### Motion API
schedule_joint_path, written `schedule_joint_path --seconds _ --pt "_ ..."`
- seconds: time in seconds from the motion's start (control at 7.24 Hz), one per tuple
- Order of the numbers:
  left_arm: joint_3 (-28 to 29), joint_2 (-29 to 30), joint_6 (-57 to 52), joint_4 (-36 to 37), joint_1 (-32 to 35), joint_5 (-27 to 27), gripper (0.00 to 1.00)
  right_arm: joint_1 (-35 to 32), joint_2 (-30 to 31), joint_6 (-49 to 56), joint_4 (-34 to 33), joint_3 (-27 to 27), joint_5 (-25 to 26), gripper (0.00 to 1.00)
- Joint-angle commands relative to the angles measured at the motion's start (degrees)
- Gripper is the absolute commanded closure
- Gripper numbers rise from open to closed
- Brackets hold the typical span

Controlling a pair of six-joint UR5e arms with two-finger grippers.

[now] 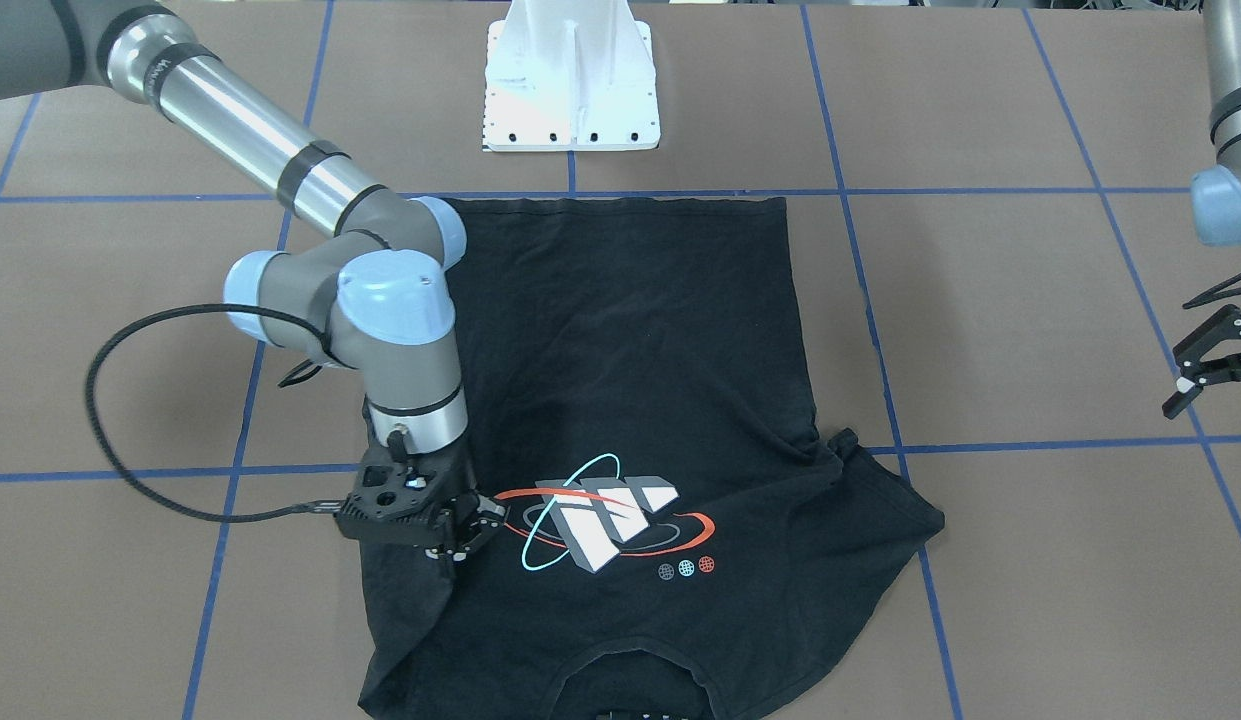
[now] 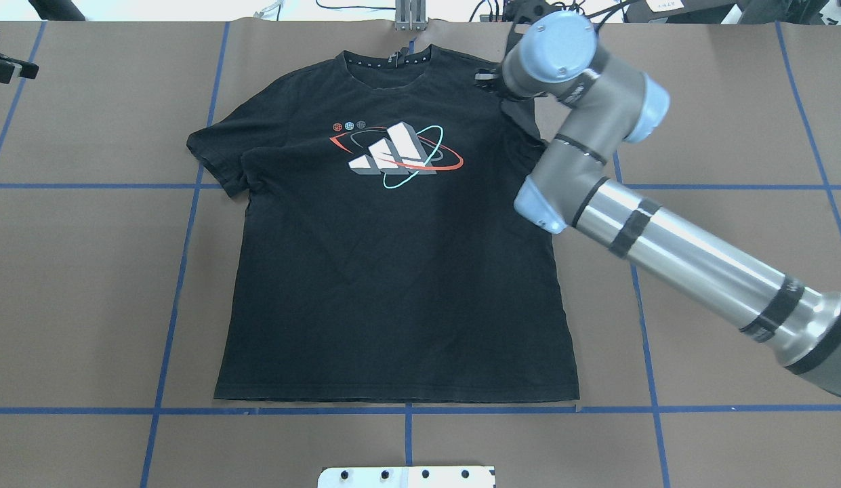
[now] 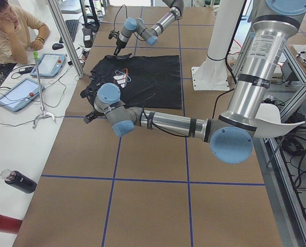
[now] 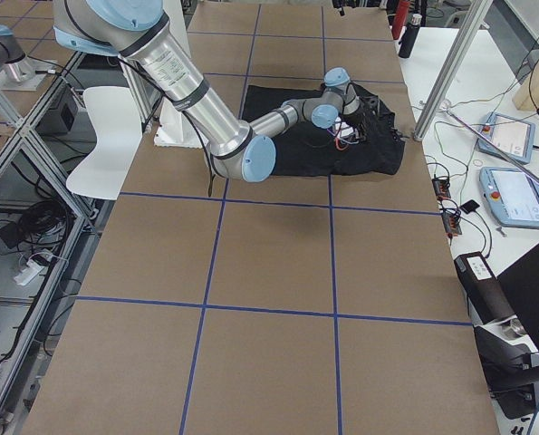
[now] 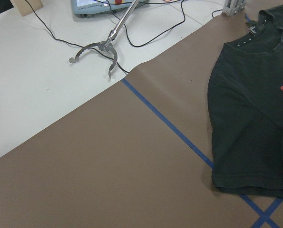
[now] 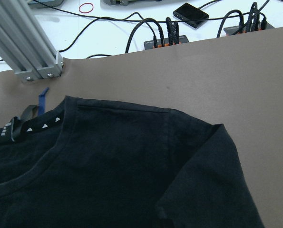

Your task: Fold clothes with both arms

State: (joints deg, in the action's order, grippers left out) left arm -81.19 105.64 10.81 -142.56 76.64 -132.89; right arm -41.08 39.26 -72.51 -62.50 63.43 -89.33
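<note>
- Collar of the black T-shirt, at the lower edge of the front-facing view. The garment lies print-up mid-table, hem toward the white pedestal at top centre.
- Right gripper, lower left, poised over the shoulder beside the print. Its jaws appear shut, with cloth held.
- Left gripper, right edge, jaws spread wide, well apart from the shirt.
- Risk: the bunched sleeve at lower right would likely be folded in as a crease. A shallow pinch may lift one layer only. The right arm, whose wrist joints overlap the cloth in this view, could drag it.
- Room: brown table stretches wide on both sides. The collar side runs near the table edge, where cables lie.
</note>
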Motion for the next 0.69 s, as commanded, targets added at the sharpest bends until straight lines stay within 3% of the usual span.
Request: schedule_joint_path --seconds 0.0,0.28,0.55 --pt "0.0 0.0 0.0 0.0 0.0 0.0 0.0 2.4 -2.2 -1.5 -0.3 -2.9 2.9 1.0" --pt "0.1 0.0 -0.1 0.0 0.0 0.0 0.0 2.8 -5.8 -3.6 -0.3 -7.0 3.2 1.0" --pt "0.1 0.0 -0.1 0.0 0.0 0.0 0.0 2.9 -5.7 -3.6 -0.2 -7.5 3.2 1.0"
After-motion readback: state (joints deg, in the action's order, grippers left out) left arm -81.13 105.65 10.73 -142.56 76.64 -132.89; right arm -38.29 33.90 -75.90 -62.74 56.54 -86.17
